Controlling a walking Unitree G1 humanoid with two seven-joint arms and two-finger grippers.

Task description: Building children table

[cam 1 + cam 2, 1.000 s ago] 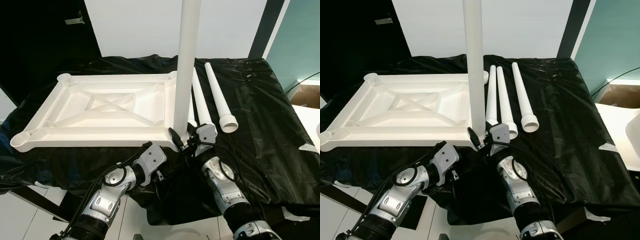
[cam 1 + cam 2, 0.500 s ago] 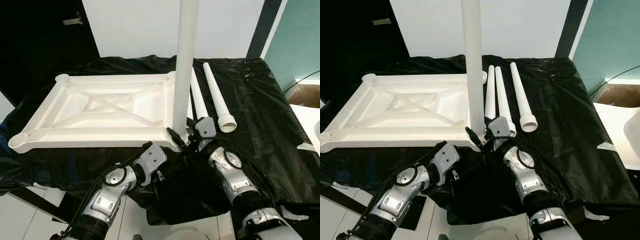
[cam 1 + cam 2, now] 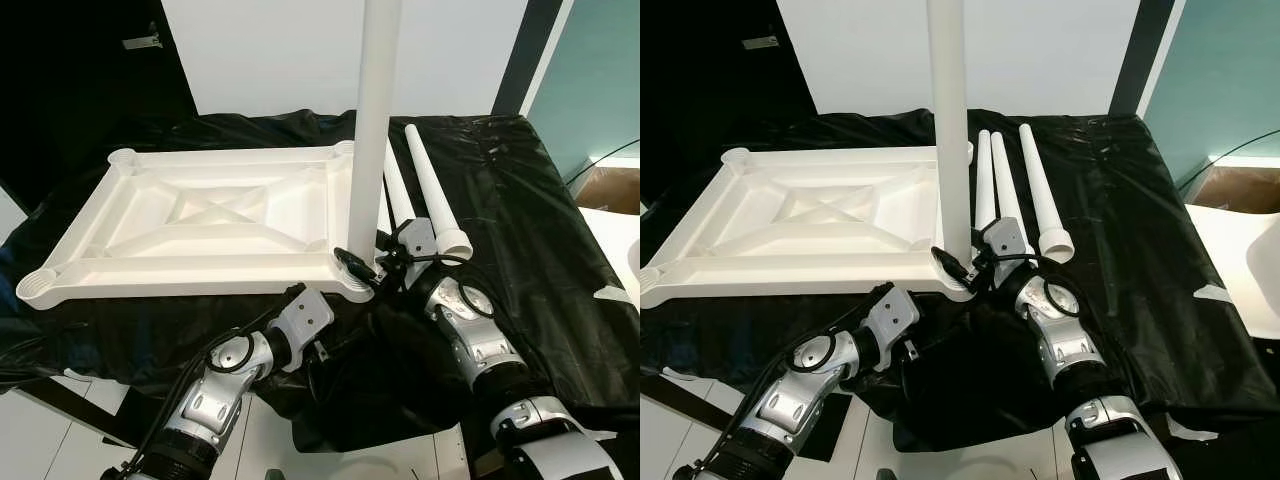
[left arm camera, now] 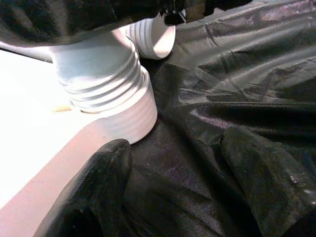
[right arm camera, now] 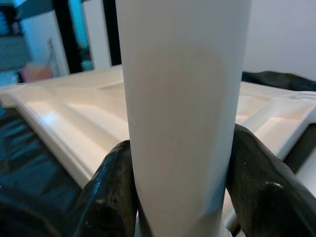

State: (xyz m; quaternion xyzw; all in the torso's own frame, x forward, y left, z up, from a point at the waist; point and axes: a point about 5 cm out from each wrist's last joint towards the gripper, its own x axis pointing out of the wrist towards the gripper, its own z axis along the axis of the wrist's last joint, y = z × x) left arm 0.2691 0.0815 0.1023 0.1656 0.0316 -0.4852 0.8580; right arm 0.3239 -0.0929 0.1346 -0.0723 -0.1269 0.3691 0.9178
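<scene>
1. The right pincer (image 5: 180,192) is clamped on the upright leg (image 3: 372,130) low down, forearm angled in from 5 o'clock.
2. The leg stands in the near right corner socket (image 4: 111,106) of the overturned tabletop (image 3: 200,225) on the black-covered surface (image 3: 530,230).
3. The left pincer (image 4: 187,173) gapes, holding nothing, just below that socket, elbow bent.
4. Three spare legs (image 3: 1040,195) lie at the tabletop's 3 o'clock.

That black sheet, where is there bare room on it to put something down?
Bare black sheet lies right of the loose legs, out to its right edge. It is crowded by the tabletop, where the right gripper grips the upright leg beside the left gripper.
</scene>
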